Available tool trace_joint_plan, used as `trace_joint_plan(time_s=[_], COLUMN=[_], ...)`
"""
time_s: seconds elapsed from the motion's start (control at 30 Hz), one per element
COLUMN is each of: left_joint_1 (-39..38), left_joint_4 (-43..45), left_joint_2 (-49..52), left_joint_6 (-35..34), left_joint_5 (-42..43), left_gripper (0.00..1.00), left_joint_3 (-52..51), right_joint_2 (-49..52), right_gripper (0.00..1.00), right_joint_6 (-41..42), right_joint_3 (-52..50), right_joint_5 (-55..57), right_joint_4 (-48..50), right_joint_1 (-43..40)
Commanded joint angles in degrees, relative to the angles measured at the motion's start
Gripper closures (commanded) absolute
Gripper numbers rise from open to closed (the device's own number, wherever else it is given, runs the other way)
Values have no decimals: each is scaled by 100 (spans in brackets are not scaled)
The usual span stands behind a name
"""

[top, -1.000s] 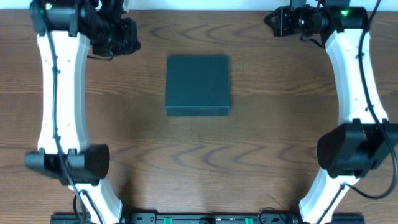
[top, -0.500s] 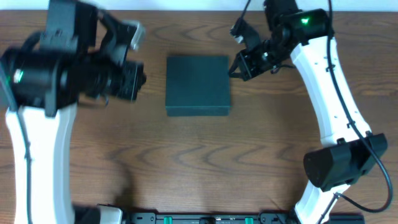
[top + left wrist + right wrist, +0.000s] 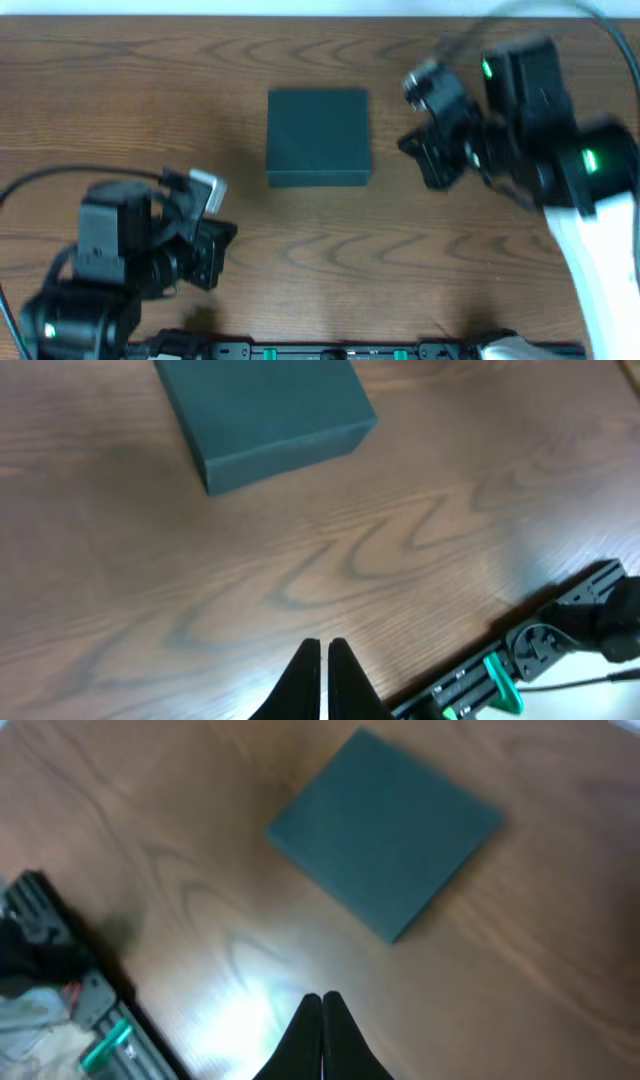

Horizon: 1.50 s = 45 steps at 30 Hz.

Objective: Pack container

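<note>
The container [image 3: 318, 135] is a dark teal square box that lies closed in the middle of the wooden table. It shows at the top of the left wrist view [image 3: 260, 410] and in the upper middle of the right wrist view [image 3: 385, 825]. My left gripper [image 3: 207, 260] hangs over the front left of the table, well away from the container. Its fingers [image 3: 323, 648] are shut and empty. My right gripper [image 3: 428, 158] is blurred, just right of the container and not touching it. Its fingers [image 3: 322, 1000] are shut and empty.
A black rail with green clips [image 3: 330, 352] runs along the table's front edge. It also shows in the left wrist view [image 3: 560, 650] and in the right wrist view [image 3: 60, 990]. Bare wood lies on all sides of the container.
Both arms have swung from the far edge of the table toward the front, the left to the front left and the right down beside the container. The container has not moved.
</note>
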Motion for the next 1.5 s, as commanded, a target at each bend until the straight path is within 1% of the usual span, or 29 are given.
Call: trace_joint_plan(time_s=[0.0,0.1,0.23,0.37,0.4,0.43,0.47,0.5,0.53,0.6,0.73,1.03,1.27,1.4,1.47], left_joint_1=[-7,-7,-7,-7,-7,-7,-7,-7,-7,-7,-7,-7,-35,-35,-35], left_joint_4=[214,350,599,824,820,817,804,763,702,645,647,647,643,710,931], left_joint_2=[-348,-525,-544,-542,-542,-542,-542,-542,-542,-542,-542,-542,-629,-859,-1027], left_joint_6=[-396,-476,-492,-507,-573,-627,-699,-800,-916,-1067,-1067,-1067,-1062,-1027,-1025], left_joint_5=[136,164,461,734,728,723,728,726,726,723,525,-240,-262,-896,-1226], left_gripper=[94,94,94,94,94,94,83,61,5,5,5,5,5,5,5], left_joint_3=[-452,-778,-1187,-1582,-1644,-1687,-1729,-1744,-1746,-1746,-1746,-1746,-1746,-1746,-1749], right_joint_2=[-907,-1939,-3080,-3759,-3860,-3901,-3912,-3899,-3884,-3851,-3818,-3816,-3816,-3814,-3816], right_gripper=[98,98,98,98,96,80,52,13,1,1,1,1,1,1,1], right_joint_6=[-33,313,1250,1967,2085,2170,2328,2516,2697,3075,3630,3639,3639,3639,3639], right_joint_3=[-1447,-3012,-4745,-5600,-5733,-5812,-5897,-5967,-6028,-6157,-6343,-6343,-6343,-6343,-6343], right_joint_5=[149,151,74,42,42,42,42,44,42,42,48,48,46,46,48], right_joint_4=[570,1340,2142,2361,2363,2361,2352,2334,2332,2334,2354,2315,2315,2315,2315], right_joint_1=[37,37,39,37,37,37,39,39,39,39,37,37,37,37,37])
